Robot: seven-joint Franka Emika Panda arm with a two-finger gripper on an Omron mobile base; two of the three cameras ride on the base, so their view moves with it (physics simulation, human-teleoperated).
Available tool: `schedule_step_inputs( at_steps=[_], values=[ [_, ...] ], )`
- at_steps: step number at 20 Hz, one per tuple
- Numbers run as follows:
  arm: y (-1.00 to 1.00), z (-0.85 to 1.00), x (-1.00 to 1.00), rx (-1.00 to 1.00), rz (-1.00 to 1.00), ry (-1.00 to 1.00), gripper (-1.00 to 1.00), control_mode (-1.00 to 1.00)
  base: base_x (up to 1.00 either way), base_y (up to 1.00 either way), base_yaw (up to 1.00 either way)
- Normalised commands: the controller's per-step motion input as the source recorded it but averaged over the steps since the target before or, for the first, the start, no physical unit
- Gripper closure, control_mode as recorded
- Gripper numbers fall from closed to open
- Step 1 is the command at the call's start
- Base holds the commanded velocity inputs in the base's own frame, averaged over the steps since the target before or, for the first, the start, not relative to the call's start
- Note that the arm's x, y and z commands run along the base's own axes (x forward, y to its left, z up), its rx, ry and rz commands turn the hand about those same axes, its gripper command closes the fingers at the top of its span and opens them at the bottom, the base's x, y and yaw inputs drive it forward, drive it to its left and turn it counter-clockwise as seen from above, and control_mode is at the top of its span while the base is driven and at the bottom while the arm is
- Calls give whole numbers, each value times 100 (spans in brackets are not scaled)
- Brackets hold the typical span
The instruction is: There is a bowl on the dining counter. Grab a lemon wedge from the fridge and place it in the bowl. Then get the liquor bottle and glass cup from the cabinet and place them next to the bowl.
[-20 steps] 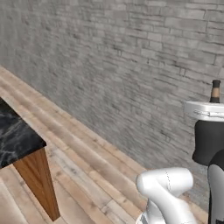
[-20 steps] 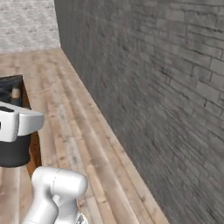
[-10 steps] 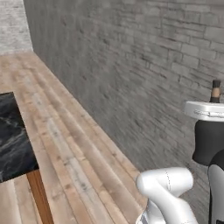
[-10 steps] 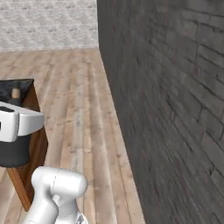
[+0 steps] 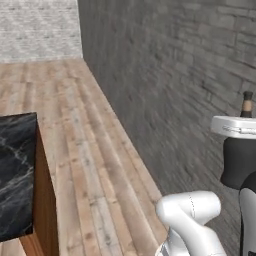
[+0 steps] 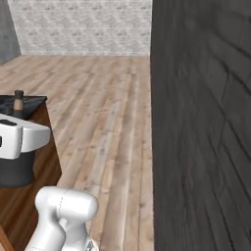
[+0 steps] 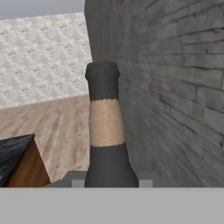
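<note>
The hand (image 7: 105,181) grips the upright liquor bottle (image 7: 106,131).

Glossy black marble dining counter (image 5: 17,175), wood sides

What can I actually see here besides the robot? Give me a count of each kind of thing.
Bottles: 1, the dark liquor bottle with a tan neck band, held in the gripper
Counters: 1, the black marble dining counter with brown wood sides
Brick walls: 3, the dark grey wall, the pale wall and another grey wall at far left
Wooden floors: 1, the plank floor
Total: 6
</note>
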Motion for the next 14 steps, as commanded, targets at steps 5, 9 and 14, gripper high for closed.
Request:
schedule_step_inputs(
  at_steps=[5,9,14],
  values=[
    [0,0,0,0,0,0,100,100,100,-35,35],
    [0,0,0,0,0,0,100,100,100,-28,33],
    [0,0,0,0,0,0,100,100,100,-28,32]
  ],
)
